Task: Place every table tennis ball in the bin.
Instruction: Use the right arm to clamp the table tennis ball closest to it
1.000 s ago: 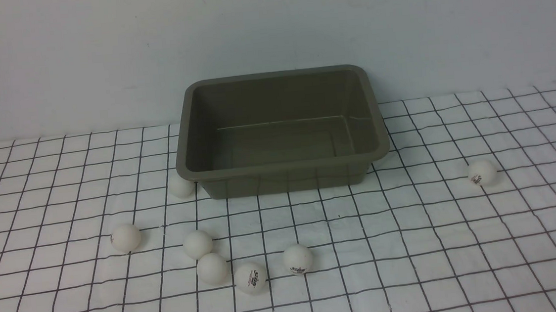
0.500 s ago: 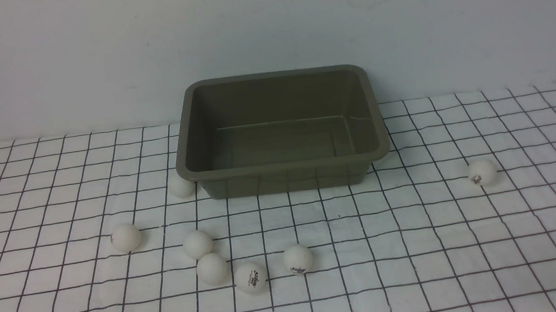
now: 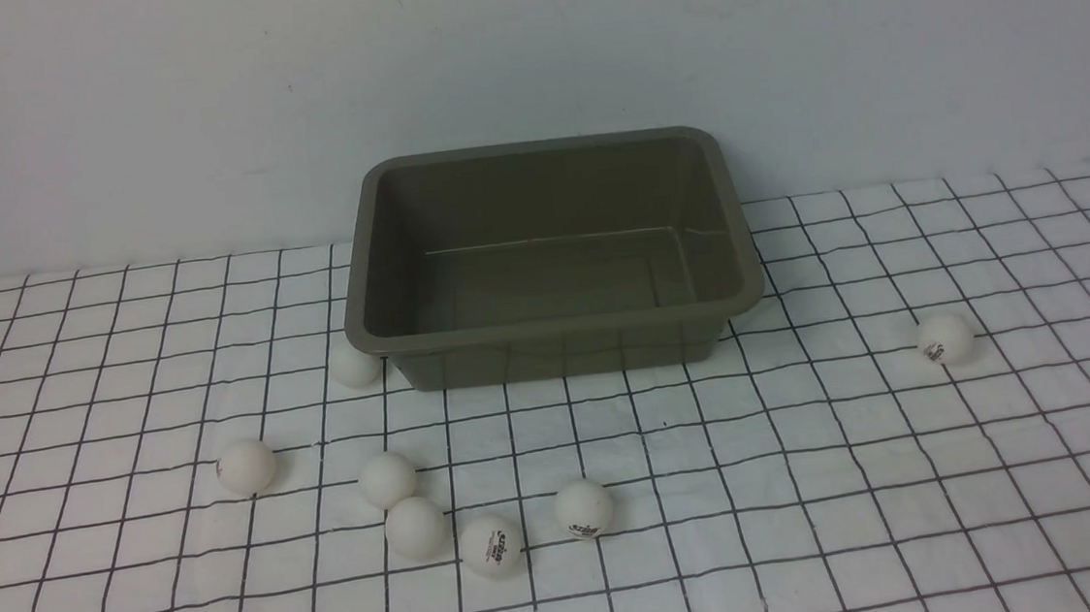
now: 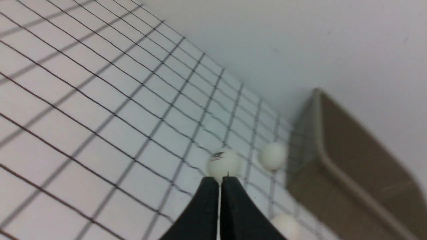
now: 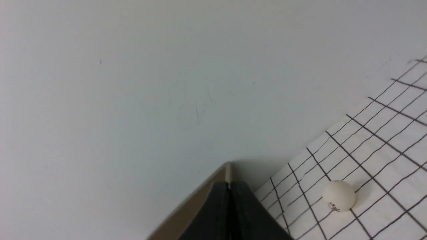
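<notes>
The bin stands with nothing in it at the back of the checked cloth, close to the wall, and all seven balls lie out on the cloth. One ball rests just beside the bin's front left corner. Another ball lies further left and nearer the front. Four sit in a loose curve in front of the bin: a plain ball just beside a second plain ball, then a printed ball and a second printed ball. The lone ball lies well off to the right. The left gripper has its fingers pressed together around nothing. Its wrist view shows a marked ball just past the tips, not between them. The right gripper is likewise clenched on nothing, with the bin's corner beyond its tips and the lone ball off to one side.
</notes>
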You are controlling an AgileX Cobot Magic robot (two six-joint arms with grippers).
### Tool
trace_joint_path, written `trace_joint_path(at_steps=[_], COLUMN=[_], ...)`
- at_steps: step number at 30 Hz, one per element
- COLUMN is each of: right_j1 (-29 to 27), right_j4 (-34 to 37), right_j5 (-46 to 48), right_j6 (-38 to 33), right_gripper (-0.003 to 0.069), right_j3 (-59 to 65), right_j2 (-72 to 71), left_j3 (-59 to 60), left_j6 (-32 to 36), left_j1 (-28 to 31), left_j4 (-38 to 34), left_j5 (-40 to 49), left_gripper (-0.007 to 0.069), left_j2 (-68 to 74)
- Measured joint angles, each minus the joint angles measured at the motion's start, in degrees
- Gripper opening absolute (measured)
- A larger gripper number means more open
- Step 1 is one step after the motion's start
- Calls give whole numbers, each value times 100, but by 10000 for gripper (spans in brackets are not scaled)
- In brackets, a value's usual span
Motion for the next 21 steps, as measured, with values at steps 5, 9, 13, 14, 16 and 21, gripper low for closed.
trace_joint_path(at_steps=[5, 9, 13, 14, 16, 21], right_j1=[0, 0, 0, 0, 0, 0], right_j4=[429, 460, 460, 451, 422, 371], right_j5=[-252, 77, 745, 939, 1324, 2106], right_j6=[-53, -392, -893, -1132, -1675, -2801], right_gripper=[-18, -18, -18, -18, -18, -18], right_j3=[0, 0, -168, -351, -688, -1619], right_j2=[0, 0, 0, 0, 0, 295], left_j3=[0, 0, 0, 0, 0, 0], left_j6=[-30, -30, -58, -71, -77, -76], left_j1=[0, 0, 0, 0, 0, 0], left_j4=[-671, -1045, -1179, -1218, -1339, -1398], left_j5=[-305, -841, -1372, -1495, -1807, -2962], left_gripper=[-4, -4, -4, -4, -4, -4], left_j2=[0, 0, 0, 0, 0, 0])
